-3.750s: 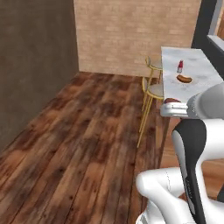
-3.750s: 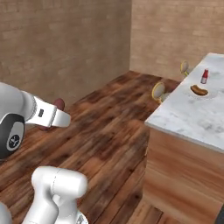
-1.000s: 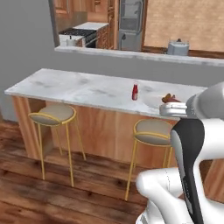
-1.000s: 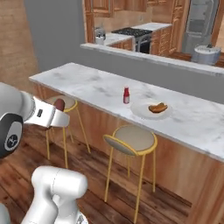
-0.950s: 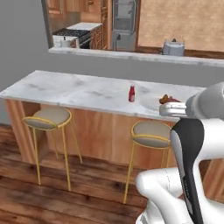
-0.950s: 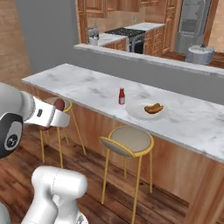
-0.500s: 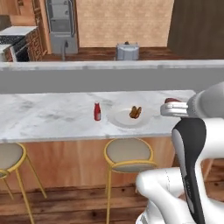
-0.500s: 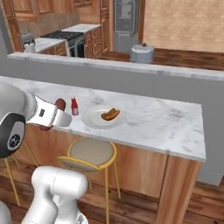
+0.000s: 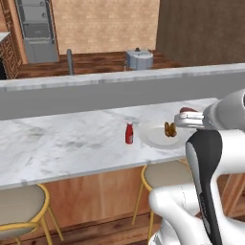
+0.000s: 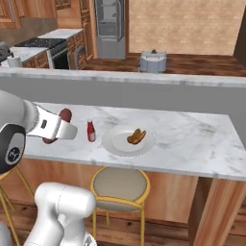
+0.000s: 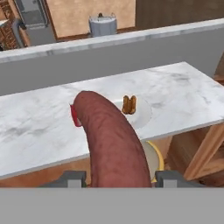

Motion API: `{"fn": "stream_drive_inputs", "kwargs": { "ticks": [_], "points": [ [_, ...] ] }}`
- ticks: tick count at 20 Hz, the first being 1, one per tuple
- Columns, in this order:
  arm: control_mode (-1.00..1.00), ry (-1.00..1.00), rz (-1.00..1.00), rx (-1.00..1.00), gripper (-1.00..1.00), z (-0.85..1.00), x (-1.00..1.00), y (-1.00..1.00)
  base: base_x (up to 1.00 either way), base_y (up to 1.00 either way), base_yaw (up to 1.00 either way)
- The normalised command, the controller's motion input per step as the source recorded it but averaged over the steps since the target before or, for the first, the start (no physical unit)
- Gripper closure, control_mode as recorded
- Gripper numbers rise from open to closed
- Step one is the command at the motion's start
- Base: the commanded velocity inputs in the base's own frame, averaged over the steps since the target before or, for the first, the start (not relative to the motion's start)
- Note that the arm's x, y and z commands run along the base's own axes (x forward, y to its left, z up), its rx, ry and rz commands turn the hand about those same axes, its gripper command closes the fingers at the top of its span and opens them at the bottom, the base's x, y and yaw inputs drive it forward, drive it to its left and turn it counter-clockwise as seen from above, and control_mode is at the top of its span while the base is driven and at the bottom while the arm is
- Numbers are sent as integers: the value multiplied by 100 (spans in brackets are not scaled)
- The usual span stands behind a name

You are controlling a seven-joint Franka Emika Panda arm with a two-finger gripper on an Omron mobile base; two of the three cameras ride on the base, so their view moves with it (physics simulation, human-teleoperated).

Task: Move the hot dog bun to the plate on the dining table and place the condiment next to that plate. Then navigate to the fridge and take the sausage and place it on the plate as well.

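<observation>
End effector (image 11: 118,177) is clenched on the sausage (image 11: 111,140), which stands out between its two tips and is held in the air on the near side of the dining surface (image 10: 192,139), above the stool (image 10: 118,185). The hot dog bun (image 10: 136,136) lies on the plate (image 10: 115,142) on the marble top, with the condiment (image 10: 91,131) standing upright just beside the plate's left edge. The fridge (image 10: 111,24) is open and stands well behind the surface, past the raised grey ledge (image 10: 144,81).

You see a brown brick wall (image 10: 192,19) at the back. The floor (image 10: 192,62) is dark wood. Two round stools (image 10: 117,185) with yellow legs stand below, and a grey half wall (image 9: 95,95) runs across behind.
</observation>
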Motion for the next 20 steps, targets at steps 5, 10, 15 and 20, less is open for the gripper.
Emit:
{"fn": "stream_drive_inputs", "kwargs": {
  "ticks": [5,10,15,20],
  "points": [
    [-100,3,-2,0,100,0,20,1,80,43,-12],
    [-100,25,-8,0,100,-8,100,-13,0,0,0],
    [-100,21,0,0,100,-42,100,-10,0,0,0],
    [-100,10,1,0,100,-88,93,-21,0,0,0]
  ]
}}
